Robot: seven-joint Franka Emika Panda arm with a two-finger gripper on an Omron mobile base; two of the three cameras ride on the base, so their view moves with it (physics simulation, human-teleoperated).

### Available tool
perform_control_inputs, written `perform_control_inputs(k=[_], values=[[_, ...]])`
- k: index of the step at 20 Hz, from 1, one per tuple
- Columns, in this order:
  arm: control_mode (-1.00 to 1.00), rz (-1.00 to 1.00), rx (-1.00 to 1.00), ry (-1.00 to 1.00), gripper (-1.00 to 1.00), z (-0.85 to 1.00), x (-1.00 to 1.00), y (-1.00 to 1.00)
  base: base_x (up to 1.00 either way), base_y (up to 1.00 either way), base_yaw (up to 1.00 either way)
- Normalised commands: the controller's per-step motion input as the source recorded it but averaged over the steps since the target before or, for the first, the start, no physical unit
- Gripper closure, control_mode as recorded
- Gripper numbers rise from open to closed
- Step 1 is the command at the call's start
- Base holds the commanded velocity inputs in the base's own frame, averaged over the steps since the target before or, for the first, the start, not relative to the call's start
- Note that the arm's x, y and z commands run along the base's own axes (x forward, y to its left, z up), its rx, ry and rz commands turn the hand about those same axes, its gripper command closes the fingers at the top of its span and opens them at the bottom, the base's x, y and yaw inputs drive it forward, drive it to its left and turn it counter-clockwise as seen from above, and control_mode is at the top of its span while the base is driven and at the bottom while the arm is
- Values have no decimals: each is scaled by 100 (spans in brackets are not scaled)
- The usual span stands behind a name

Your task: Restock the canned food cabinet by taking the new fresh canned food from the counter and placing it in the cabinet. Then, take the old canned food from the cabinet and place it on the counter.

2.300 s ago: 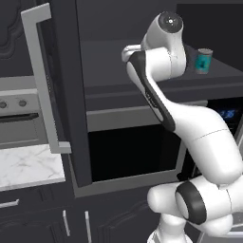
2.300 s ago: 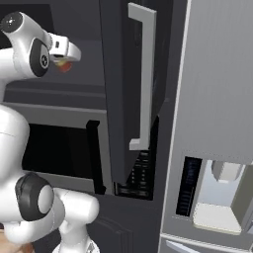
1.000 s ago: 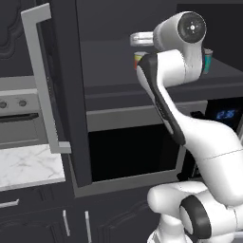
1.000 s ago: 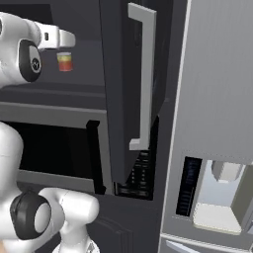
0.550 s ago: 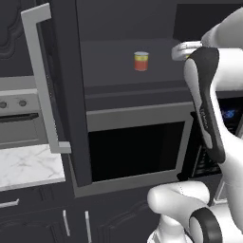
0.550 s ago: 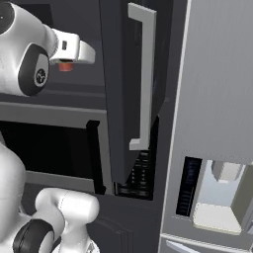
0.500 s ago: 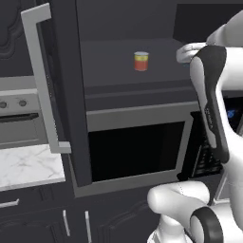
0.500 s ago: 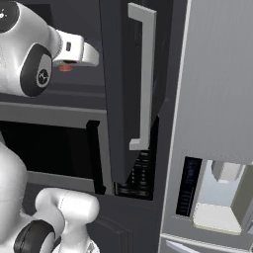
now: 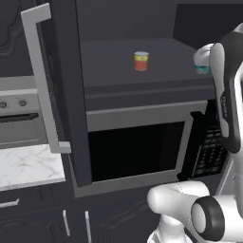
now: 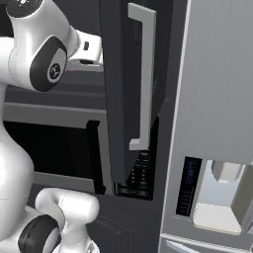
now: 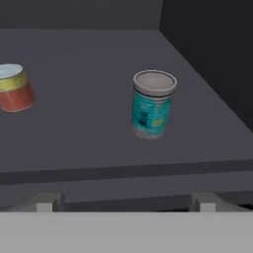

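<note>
Dark cabinet shelf [image 11: 89,143] already has the red-orange can [image 11: 15,89] standing far left, so the teal can [image 11: 152,105] is next. It's upright, dead ahead. Gripper [image 11: 126,201] is spread wide, empty; I'd push straight in and squeeze mid-label so it doesn't tip.

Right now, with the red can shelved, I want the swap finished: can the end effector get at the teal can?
Probably yes. The teal can stands upright on the cabinet shelf, apart from the red can, straight ahead of the open end effector, nothing between.
</note>
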Motion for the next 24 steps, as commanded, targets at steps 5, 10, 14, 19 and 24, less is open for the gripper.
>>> perform_control_inputs(k=[5,10,14,19,24], values=[[-100,-8,0,7,-100,-45,30,-24,0,0,0],[-100,-3,0,0,-100,-14,44,-25,0,0,0],[-100,0,0,0,-100,-1,48,-11,0,0,0],[-100,0,0,0,-100,0,48,0,0,0,0],[-100,0,0,0,-100,0,40,0,0,0,0]])
